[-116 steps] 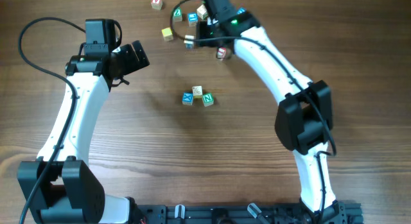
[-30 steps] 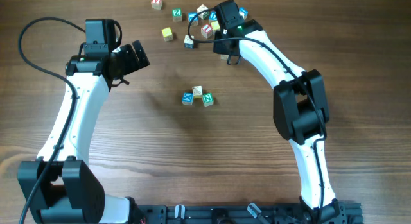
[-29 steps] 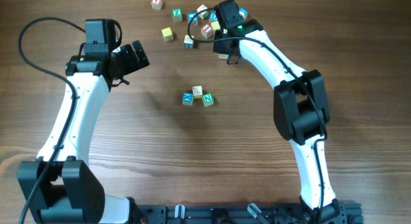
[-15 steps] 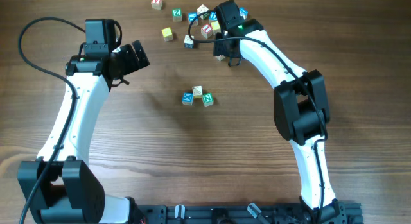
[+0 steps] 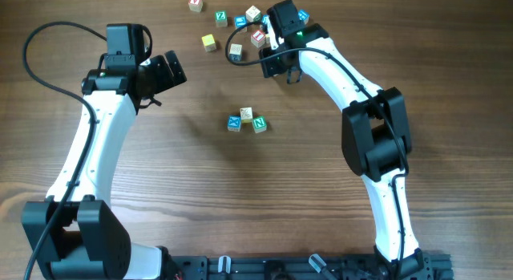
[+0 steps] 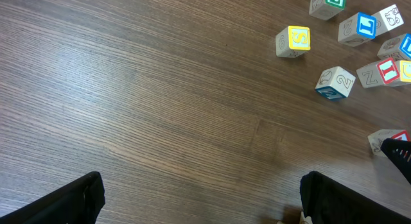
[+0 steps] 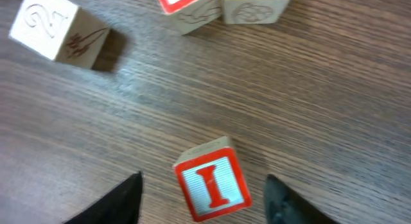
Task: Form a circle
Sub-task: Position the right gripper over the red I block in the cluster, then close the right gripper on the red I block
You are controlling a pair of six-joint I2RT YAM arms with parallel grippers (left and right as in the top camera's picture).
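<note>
Wood-grain worktop (image 5: pixel 200 176), two white arms with black tools.

The circle (image 5: pixel 246 119) is so far only a tight cluster of three tiny wooden letter cubes. It sits mid-worktop between the arms, well apart from the loose scatter.
- Blue-faced cube (image 5: pixel 234 123) on the left.
- Cream cube (image 5: pixel 246 114) at the top.
- Green-faced cube (image 5: pixel 259 125) on the right.
- All three touch or nearly touch, forming a short arc, not closed.

Loose letter cubes (image 5: pixel 220 17) are scattered along the far edge, with red, green, yellow, blue and cream faces.

Right tool (image 5: pixel 276 67) is down at the near side of that scatter. In the right wrist view its fingers (image 7: pixel 131 198) stand apart. A red "I" cube (image 7: pixel 212 182) lies on the wood between them, with a gap on each side, so it is not clamped. A cream "2" cube (image 7: pixel 58 31) sits far left. A red-edged cube (image 7: pixel 189 4) and a yellow cube (image 7: pixel 257 4) touch each other at the top.

Left tool (image 5: pixel 170 70) hangs off to the left with its jaws spread wide, holding nothing.
</note>
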